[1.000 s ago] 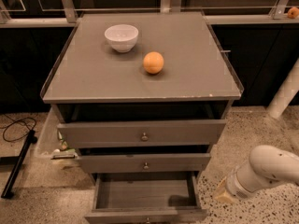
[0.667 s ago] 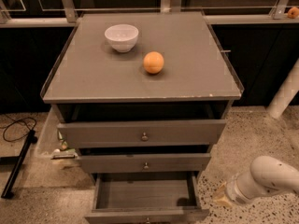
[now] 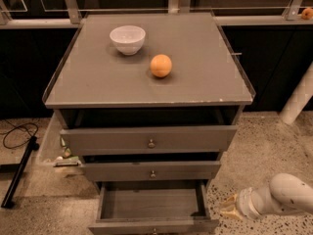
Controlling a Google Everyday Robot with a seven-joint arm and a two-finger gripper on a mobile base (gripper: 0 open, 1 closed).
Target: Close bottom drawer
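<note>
low at the right edge of the view, the hand (image 3: 230, 208) hangs just above the speckled floor (image 3: 264, 151), its yellowish tip pointing left toward the cabinet's lower right corner. it is near the bottom drawer (image 3: 146, 203) but apart from it, and i cannot tell whether the hand is spread or pressed together. the white arm (image 3: 286, 196) behind it runs off the right side of the frame.

the bottom drawer is pulled well out, its grey wooden floor open to view and nothing lying in it; its front panel sits at the very bottom edge of the picture, with the knob cut off there. above it the middle drawer (image 3: 122, 171) and the top drawer (image 3: 107, 140) each show a small round metal knob at centre, with a dark gap above each front.

on the grey worktop (image 3: 98, 82) a white bowl (image 3: 127, 38) stands toward the back left, and an orange (image 3: 161, 65) rests just to its right and nearer the front, not touching it. a black cable (image 3: 14, 133) loops on the floor at the left.
</note>
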